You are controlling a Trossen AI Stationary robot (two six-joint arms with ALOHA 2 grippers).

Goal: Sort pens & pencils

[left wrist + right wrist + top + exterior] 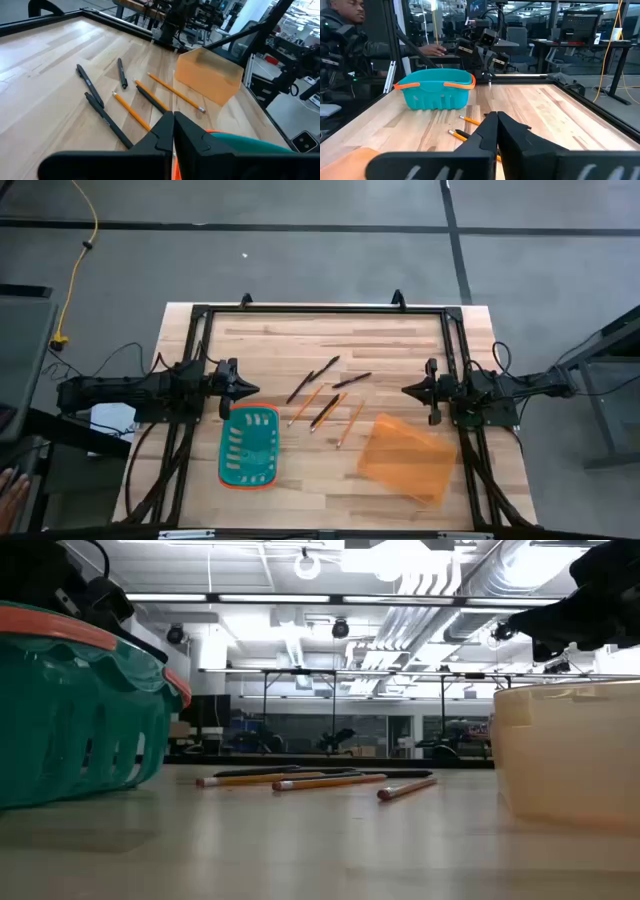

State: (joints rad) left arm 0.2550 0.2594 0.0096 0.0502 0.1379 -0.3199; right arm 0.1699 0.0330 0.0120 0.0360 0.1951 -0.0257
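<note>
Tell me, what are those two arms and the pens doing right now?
Left pincer shut, empty, beside teal basket. Right pincer shut, empty. Pens and pencils loose mid-table, unsorted. Nothing blocking.

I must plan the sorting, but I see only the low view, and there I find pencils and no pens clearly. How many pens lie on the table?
Observer: Four pens lie loose in the middle of the table, just beyond and among the three pencils as seen from your camera.
Operator: Is something already inside the two containers?
Observer: No, from above the teal basket and the orange bin both look empty.
Operator: Does one of the arms hold anything?
Observer: No, the left gripper and the right gripper are both shut and hold nothing.
</note>
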